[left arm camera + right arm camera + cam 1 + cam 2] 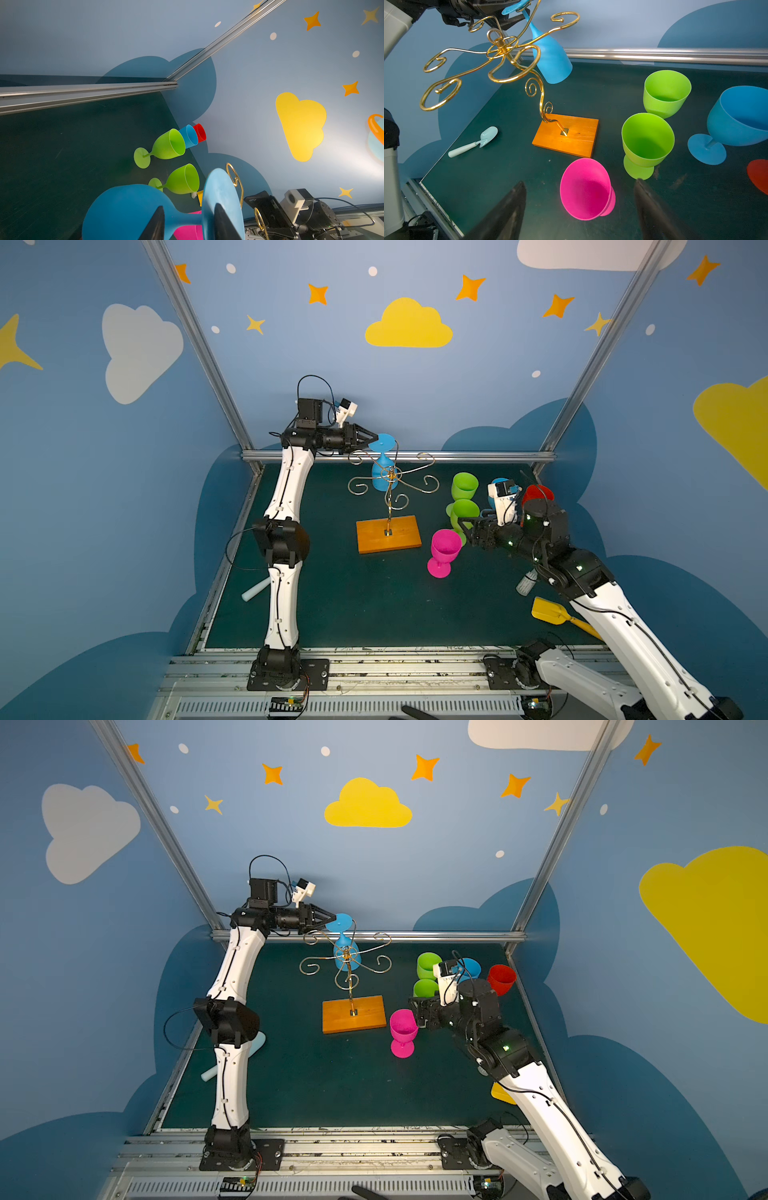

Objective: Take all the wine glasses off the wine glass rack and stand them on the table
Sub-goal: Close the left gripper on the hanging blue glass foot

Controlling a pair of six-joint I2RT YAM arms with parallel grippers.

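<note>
A blue wine glass (382, 472) (343, 949) (552, 60) hangs upside down from a back arm of the gold wire wine glass rack (388, 534) (353, 1014) (566, 135). My left gripper (374, 440) (332, 918) (188, 207) is raised at the glass's foot and shut on the glass (124, 207). One finger lies on the foot's outer face, the other by the bowl's neck, with the stem between them. A gold rack arm (234, 176) curls just past the foot. My right gripper (467, 535) (415, 1011) (579, 182) is open, low over the mat beside a pink glass (584, 189).
Upright on the mat at right stand the pink glass (444, 549), two green glasses (464, 486) (464, 512), a blue one (737, 122) and a red one (538, 493). A pale blue trowel (473, 142) lies at left, a yellow scoop (548, 610) under the right arm.
</note>
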